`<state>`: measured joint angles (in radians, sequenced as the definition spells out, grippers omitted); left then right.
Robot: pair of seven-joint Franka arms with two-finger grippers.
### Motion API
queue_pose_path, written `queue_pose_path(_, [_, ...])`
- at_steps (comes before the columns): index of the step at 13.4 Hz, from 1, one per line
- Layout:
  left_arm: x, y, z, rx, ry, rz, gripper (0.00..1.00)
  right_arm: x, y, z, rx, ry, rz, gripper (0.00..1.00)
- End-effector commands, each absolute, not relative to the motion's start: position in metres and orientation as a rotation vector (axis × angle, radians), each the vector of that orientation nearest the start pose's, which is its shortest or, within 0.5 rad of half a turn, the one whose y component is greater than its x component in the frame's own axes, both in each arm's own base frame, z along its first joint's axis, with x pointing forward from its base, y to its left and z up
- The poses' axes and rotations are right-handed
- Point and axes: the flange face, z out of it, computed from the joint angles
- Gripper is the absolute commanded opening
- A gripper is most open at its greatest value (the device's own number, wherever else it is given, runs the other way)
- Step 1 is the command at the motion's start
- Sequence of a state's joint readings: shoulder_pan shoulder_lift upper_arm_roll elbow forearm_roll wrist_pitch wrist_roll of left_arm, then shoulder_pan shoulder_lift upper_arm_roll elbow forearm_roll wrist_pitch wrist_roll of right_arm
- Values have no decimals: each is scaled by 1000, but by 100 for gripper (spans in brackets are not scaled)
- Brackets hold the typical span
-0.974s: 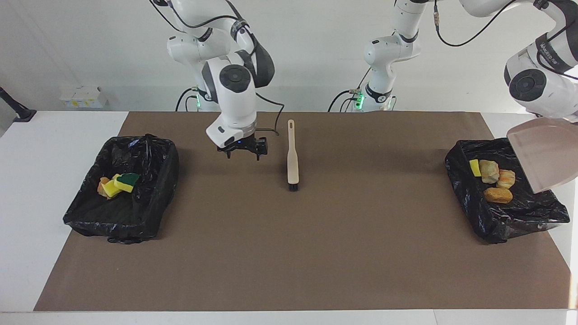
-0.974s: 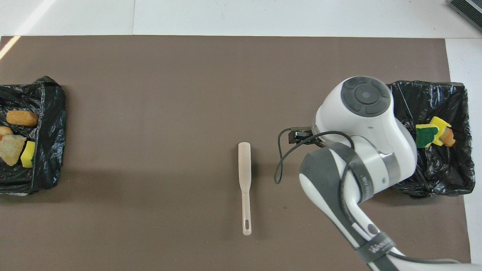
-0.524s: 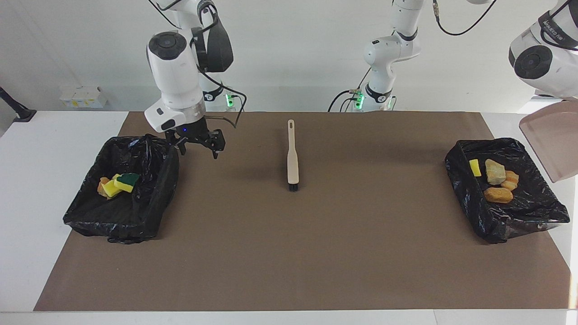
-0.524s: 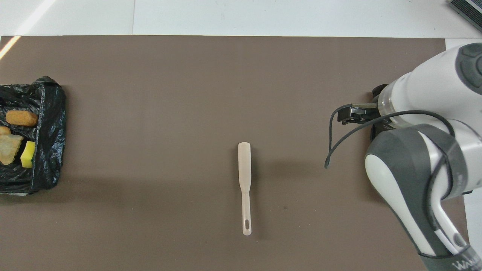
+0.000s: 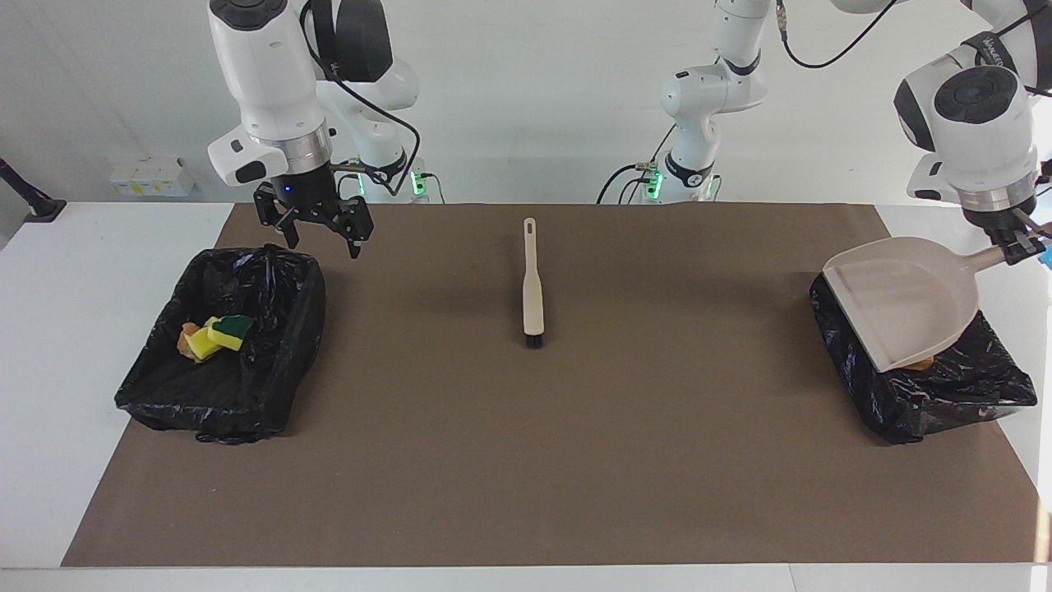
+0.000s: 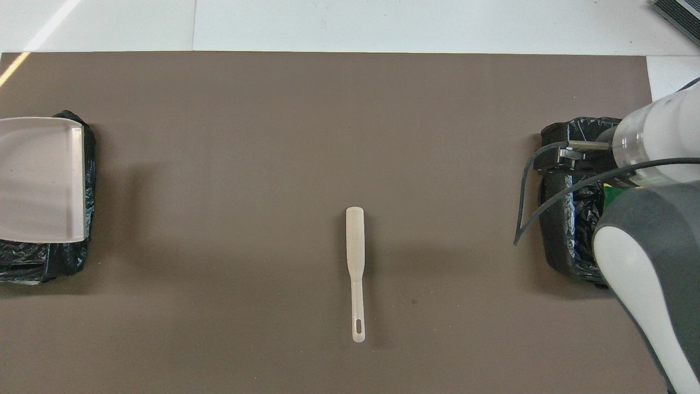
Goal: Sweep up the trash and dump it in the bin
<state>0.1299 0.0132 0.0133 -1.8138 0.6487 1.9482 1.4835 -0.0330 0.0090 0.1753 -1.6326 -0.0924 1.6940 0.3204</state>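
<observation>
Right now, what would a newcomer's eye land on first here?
The beige dustpan, held by the left gripper over the black-lined bin at the left arm's end. Next, the brush lying alone mid-mat, and the right gripper open above the other bin.

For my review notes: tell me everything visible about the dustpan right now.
The dustpan is beige, plastic-looking, with a broad flat scoop, low raised side walls and a short handle. The left gripper is shut on that handle, holding it in the air, tilted, over the black-lined bin at the left arm's end. It looks empty and hides most of the bin's contents.
</observation>
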Motion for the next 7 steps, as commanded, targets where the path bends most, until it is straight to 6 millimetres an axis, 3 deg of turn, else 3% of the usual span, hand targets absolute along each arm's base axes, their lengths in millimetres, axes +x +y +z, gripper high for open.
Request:
queue_pose_path(1, [570,92,530,-1956,1864,380,0,561,68,624,-3202,234,-105,100])
queue_pose_path(2, [569,83,525,-2091,1841,288,0,561,65,632,-3202,229,-117,100])
queue_pose_path(4, [567,47,513,-2213,1779,309,0,555,40,637,-3212,215,-55,100])
queue_pose_path(5, [564,35,510,-2325,1633,322,0,546,23,650,-3214,210,-60,100])
queue_pose_path(7, [558,-6,506,-2484,1510,296,0,540,-6,656,-3204,219,-67,100])
